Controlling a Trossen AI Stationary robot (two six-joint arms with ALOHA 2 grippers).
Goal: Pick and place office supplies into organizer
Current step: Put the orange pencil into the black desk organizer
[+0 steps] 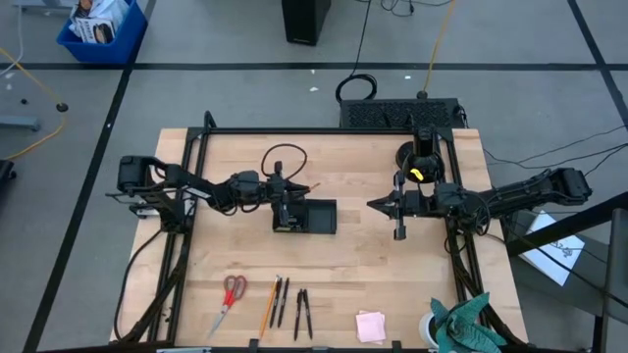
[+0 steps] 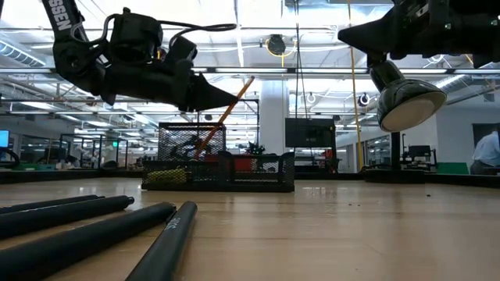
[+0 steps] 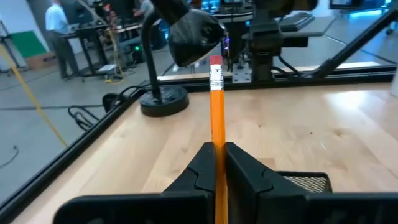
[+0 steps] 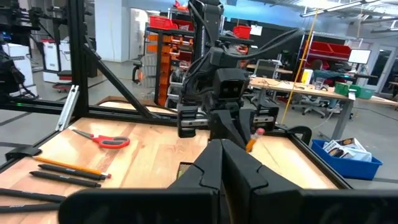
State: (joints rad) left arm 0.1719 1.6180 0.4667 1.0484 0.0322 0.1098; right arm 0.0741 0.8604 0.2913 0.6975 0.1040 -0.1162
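My left gripper (image 1: 294, 190) hangs over the far left corner of the organizer (image 1: 312, 217), a black mesh tray mid-table, and is shut on an orange pencil (image 3: 217, 112) with a red eraser. In the low view the pencil (image 2: 228, 109) slants, eraser end up. My right gripper (image 1: 377, 204) waits shut, to the organizer's right, with nothing in it. Lying flat by the near edge are the red-handled scissors (image 1: 230, 297), another orange pencil (image 1: 267, 307), black pens (image 1: 282, 300) and a pink sticky-note pad (image 1: 370, 326). My left gripper pinches the pencil's shaft (image 3: 217, 148) between its two fingers, which come nearly level from the table's left. The eraser end (image 3: 215, 63) sticks up and out past the fingertips. The lower end (image 2: 201, 145) shows against the organizer's mesh; whether it touches there I cannot tell.
A black lamp's round base (image 1: 410, 154) stands at the far right, its head (image 2: 402, 105) hanging near my right arm. A teal cloth (image 1: 465, 320) lies at the near right corner. Bare wood lies between the organizer and the supplies.
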